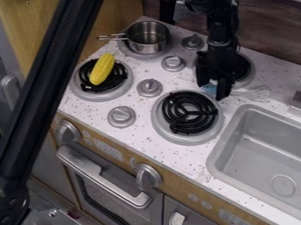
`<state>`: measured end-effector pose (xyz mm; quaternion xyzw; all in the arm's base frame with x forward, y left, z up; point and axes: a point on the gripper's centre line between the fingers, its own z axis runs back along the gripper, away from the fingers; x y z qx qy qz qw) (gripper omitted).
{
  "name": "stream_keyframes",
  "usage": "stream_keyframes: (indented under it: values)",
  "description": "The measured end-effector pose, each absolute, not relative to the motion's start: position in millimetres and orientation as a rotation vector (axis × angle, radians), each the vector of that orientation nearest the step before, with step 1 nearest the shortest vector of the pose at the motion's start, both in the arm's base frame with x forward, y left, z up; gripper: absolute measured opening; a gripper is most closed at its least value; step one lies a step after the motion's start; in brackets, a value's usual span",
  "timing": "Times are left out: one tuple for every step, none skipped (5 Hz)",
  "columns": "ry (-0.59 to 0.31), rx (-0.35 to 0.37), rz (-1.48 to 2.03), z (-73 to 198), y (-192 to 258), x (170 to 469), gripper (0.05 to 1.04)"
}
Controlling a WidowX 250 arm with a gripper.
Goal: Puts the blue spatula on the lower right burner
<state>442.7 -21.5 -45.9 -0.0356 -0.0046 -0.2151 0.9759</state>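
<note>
The black gripper (212, 90) hangs down at the upper right, just behind the lower right burner (189, 112), with its two fingers apart. A bit of blue shows between and behind the fingertips. From there the spatula (256, 93) runs right across the counter, its pale, see-through head lying towards the sink. Most of its handle is hidden by the gripper. The lower right burner has a black coil and a grey ring, and nothing lies on it.
Yellow corn (102, 69) lies on the lower left burner, and a metal pot (147, 37) stands on the upper left one. Grey knobs (149, 88) rise between the burners. The sink (218, 147) is at the right.
</note>
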Motion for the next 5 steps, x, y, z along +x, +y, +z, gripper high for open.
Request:
stream_keyframes:
  values:
    - [-0.001, -0.088, -0.433, -55.0, -28.7, 443.1, 0.997]
    - [0.012, -0.09, -0.446, -59.4, -35.9, 441.8, 0.997]
    - [0.008, -0.094, -0.446, -62.4, -36.6, 440.5, 0.941]
    - [-0.017, -0.085, -0.441, -66.3, -35.7, 435.3, 0.664]
    - [-0.015, -0.055, -0.473, -67.2, -37.5, 433.2, 0.382]
